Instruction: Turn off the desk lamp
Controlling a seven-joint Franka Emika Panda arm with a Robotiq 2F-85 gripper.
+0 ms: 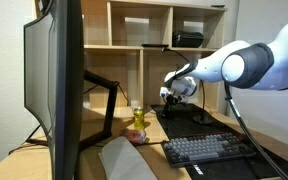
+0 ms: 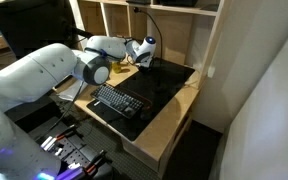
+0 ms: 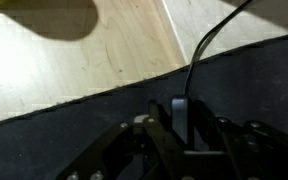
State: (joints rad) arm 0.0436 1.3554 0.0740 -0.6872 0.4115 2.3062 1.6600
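The desk lamp [image 2: 158, 40] is slim and black. Its thin stem curves up from the black desk mat [image 2: 174, 85] towards the shelf. In the wrist view the stem [image 3: 206, 45] runs down to a small pale piece of the base [image 3: 181, 115] right at my fingertips. My gripper [image 3: 181, 135] points down onto that spot with its fingers partly open. It also shows in both exterior views [image 1: 172, 95] [image 2: 147, 62], low over the back of the mat. Whether the lamp is lit does not show.
A keyboard [image 1: 209, 150] [image 2: 117, 102] lies on the mat in front. A big monitor [image 1: 54, 80] on a black angular arm [image 1: 104, 85] fills one side. A yellow object [image 1: 137, 122] stands on the desk. A black box [image 1: 187, 40] sits on the shelf.
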